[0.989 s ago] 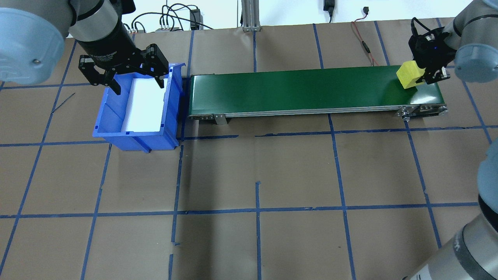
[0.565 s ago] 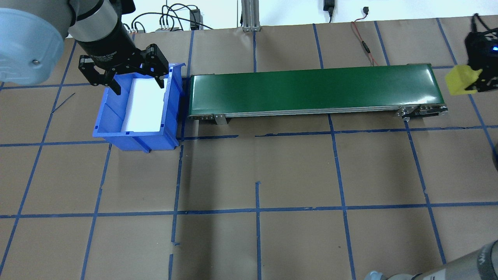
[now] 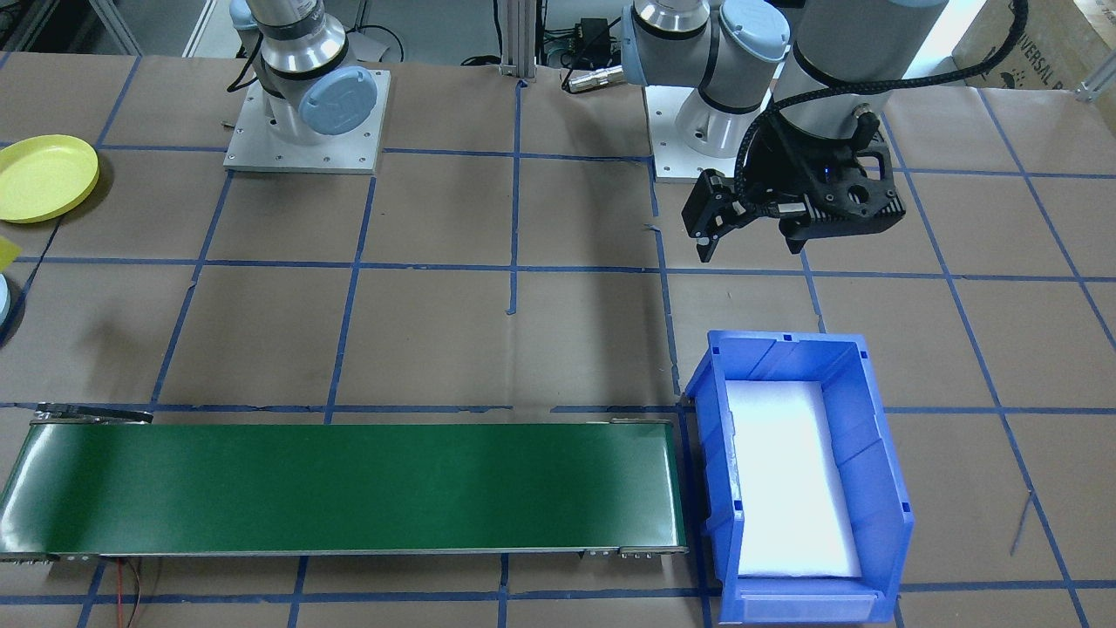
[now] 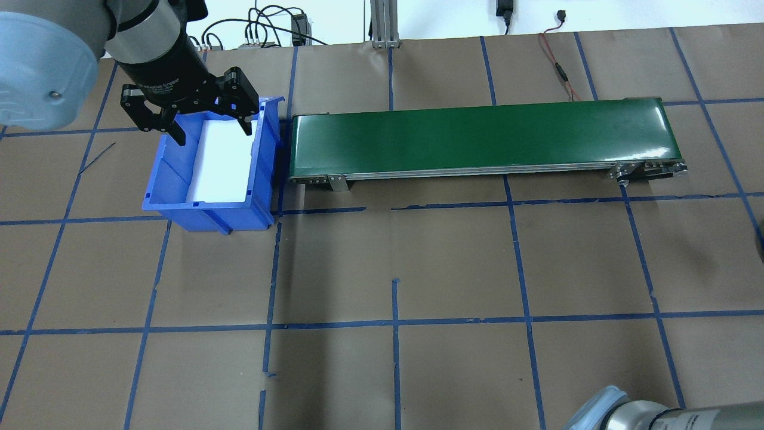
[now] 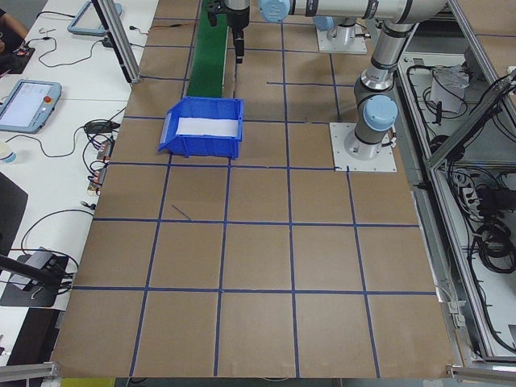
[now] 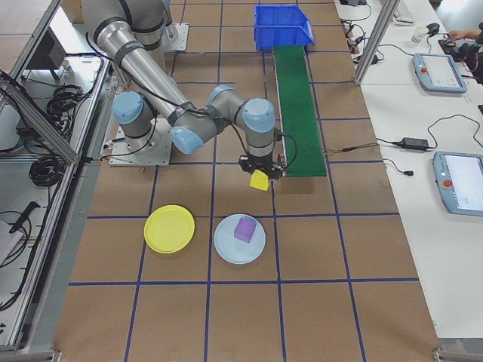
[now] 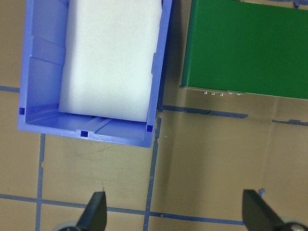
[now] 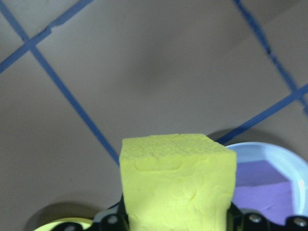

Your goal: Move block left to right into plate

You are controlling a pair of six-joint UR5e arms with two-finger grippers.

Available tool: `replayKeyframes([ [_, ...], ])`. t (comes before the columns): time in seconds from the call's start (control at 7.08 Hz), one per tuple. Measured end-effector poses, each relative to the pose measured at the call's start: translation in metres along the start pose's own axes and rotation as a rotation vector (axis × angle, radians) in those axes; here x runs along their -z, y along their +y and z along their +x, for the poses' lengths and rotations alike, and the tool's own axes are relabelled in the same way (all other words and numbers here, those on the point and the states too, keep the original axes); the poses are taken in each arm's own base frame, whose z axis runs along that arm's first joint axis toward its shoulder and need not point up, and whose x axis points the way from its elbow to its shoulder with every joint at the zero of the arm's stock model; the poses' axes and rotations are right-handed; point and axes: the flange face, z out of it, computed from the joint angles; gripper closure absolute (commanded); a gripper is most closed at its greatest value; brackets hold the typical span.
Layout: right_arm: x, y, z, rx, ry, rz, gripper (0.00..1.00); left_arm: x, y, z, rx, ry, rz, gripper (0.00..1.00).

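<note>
Gone from the overhead view since a second ago: right gripper and yellow block, then leaving the green conveyor belt, now hanging past the belt's end above the brown table. Clamping the yellow block between both fingers, as seen close up from the right wrist. Hovering short of two plates: a yellow plate and a light blue plate carrying a purple block. Staying in place: left gripper, jaws spread and holding nothing, hovering over the far end of the blue bin with its white liner.
</note>
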Motion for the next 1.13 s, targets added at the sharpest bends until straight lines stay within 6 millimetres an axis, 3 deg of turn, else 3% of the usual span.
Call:
replayKeyframes([
  [0.28, -0.019, 0.056, -0.036, -0.149, -0.032, -0.007, 0.88, 0.000, 0.000, 0.000, 0.000, -0.002, 0.000, 0.00],
  [0.56, -0.042, 0.124, -0.069, -0.282, -0.047, 0.013, 0.86, 0.000, 0.000, 0.000, 0.000, -0.001, 0.001, 0.00],
  [0.71, -0.053, 0.156, -0.085, -0.334, -0.042, 0.022, 0.65, 0.000, 0.000, 0.000, 0.000, -0.001, 0.001, 0.00],
  [0.85, -0.064, 0.180, -0.100, -0.385, -0.039, 0.043, 0.26, 0.001, 0.000, 0.000, 0.000, -0.001, 0.001, 0.00],
  [1.13, -0.073, 0.197, -0.111, -0.443, -0.026, 0.080, 0.00, 0.001, 0.000, 0.000, 0.000, -0.001, 0.002, 0.00],
])
